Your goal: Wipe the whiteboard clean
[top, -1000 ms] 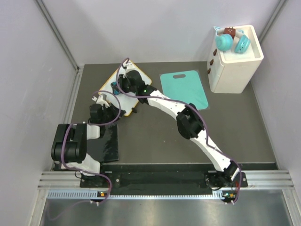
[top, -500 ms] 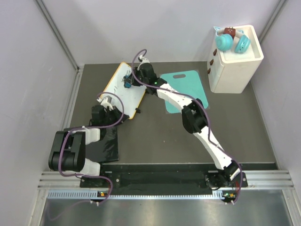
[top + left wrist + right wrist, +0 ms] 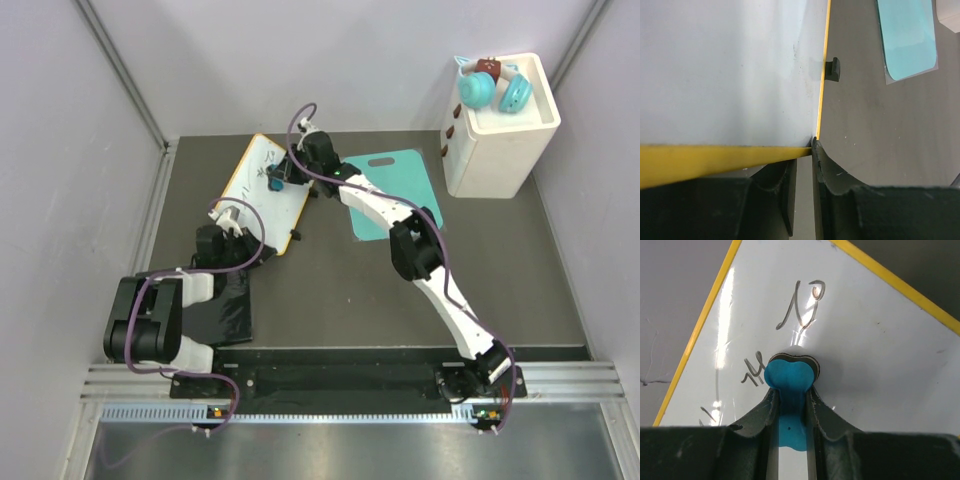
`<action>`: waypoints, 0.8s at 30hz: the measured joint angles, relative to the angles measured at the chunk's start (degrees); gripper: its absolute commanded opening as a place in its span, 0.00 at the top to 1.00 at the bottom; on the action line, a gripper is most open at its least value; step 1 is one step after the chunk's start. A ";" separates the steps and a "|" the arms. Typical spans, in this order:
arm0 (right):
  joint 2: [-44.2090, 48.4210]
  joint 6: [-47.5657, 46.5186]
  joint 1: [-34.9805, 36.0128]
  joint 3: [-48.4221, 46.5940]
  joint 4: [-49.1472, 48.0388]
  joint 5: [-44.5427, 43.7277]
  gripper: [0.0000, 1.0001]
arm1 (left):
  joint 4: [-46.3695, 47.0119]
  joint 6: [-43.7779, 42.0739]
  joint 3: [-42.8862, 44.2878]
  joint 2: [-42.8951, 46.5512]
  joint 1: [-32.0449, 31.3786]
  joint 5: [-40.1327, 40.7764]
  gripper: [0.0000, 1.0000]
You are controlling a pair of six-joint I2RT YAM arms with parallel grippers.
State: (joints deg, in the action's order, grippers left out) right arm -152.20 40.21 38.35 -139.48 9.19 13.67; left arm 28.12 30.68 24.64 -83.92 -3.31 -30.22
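Jaws of outstretched right arm (image 3: 375,208) press blue eraser (image 3: 790,385) onto whiteboard (image 3: 265,205).

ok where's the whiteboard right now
Top view: the whiteboard is far left on the table, just left of the teal cutting board, its near corner in the left claw.

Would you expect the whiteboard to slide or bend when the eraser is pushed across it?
Probably stiff: the whiteboard is propped at a slant with a straight frame. It looks thin and light, so it may slide; the left gripper has its jaws at the near corner, perhaps bracing it. Its glossy face should let the eraser glide.
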 measured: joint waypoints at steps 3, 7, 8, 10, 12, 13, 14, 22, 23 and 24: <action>1.05 -0.55 0.04 2.16 -0.17 2.97 1.00 | -0.02 0.37 -0.02 0.00 0.00 0.04 1.00; 3.82 -1.73 0.90 6.82 0.66 7.80 1.00 | -0.20 0.52 -0.02 -0.02 0.04 0.26 1.00; 4.28 -2.45 1.33 7.28 1.42 8.52 1.00 | -0.28 0.57 -0.02 -0.02 0.07 0.35 1.00; 5.33 -4.00 2.47 8.26 2.69 8.76 1.00 | -0.31 0.70 -0.04 -0.02 0.07 0.46 1.00; 7.15 -6.12 4.22 10.08 3.85 7.37 1.00 | -0.28 0.72 -0.11 -0.02 0.07 0.50 1.00; 7.85 -6.99 5.05 10.71 4.33 6.58 1.00 | -0.28 0.74 -0.13 -0.02 0.07 0.55 1.00; 8.57 -8.04 6.12 11.19 4.98 5.29 1.00 | -0.28 0.76 -0.17 -0.02 0.09 0.63 1.00; 9.66 -10.84 13.44 10.43 6.29 2.45 1.00 | -0.44 1.33 -1.81 1.31 0.26 2.03 1.00; 9.20 -10.86 13.75 9.29 7.02 2.40 1.00 | -0.66 1.33 -2.01 1.53 0.26 2.23 1.00; 8.37 -10.86 13.90 7.65 7.69 2.45 1.00 | -0.79 1.33 -2.21 1.86 0.26 2.56 1.00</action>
State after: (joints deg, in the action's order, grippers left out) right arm -143.83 29.34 52.25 -131.83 16.88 16.12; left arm 27.33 32.01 22.44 -82.06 -3.05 -27.66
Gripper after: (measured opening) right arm 0.183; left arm 0.205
